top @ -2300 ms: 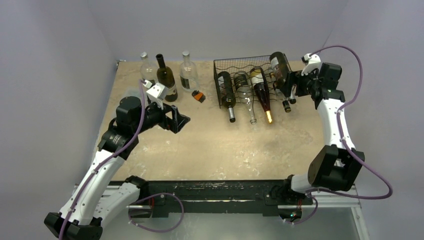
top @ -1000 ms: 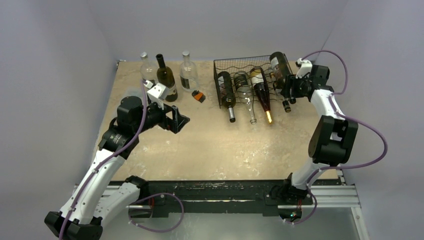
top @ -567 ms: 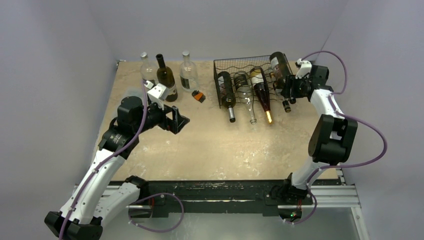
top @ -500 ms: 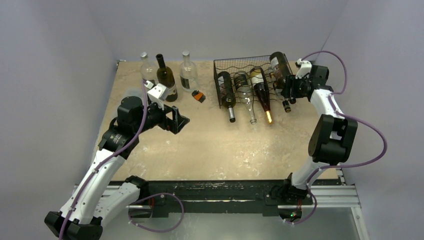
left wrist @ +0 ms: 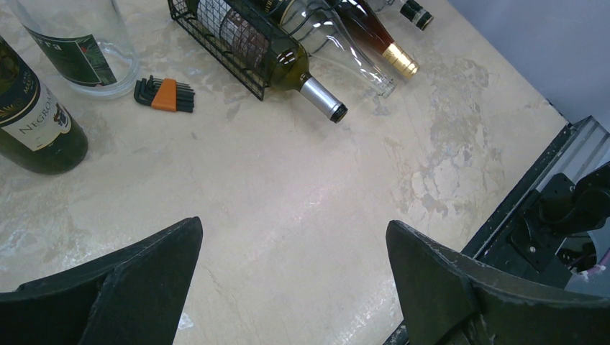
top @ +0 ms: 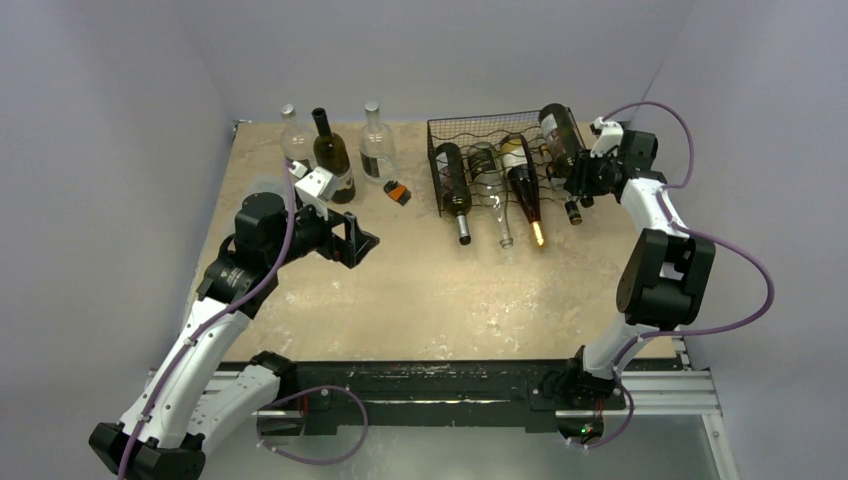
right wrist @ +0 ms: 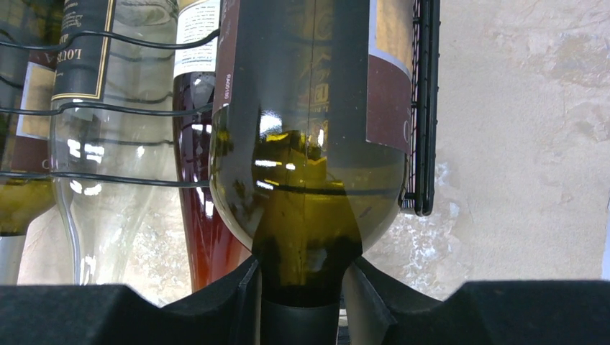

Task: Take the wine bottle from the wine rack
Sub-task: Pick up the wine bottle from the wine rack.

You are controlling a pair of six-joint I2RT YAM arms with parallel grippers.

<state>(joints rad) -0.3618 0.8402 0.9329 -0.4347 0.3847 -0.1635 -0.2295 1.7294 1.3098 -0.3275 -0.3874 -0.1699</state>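
Beige marbled tabletop (top: 430, 300); at two o'clock the right gripper (right wrist: 301, 309) clamps the neck of the dark green glass wine bottle (top: 557, 128) lying atop the black wire-mesh rack (top: 434, 165). Pulling could snag wires and drag the rack; the left gripper (left wrist: 293, 226) gapes idle.

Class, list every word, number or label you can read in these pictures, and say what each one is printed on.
"NEGRO...", rest cut off: white label of the dark green bottle, left wrist view.
"LOU...", rest hidden: black label of a racked bottle, right wrist view.
Unreadable: the green label on the clear bottle; the brown label on the wine bottle; all labels in the top view.
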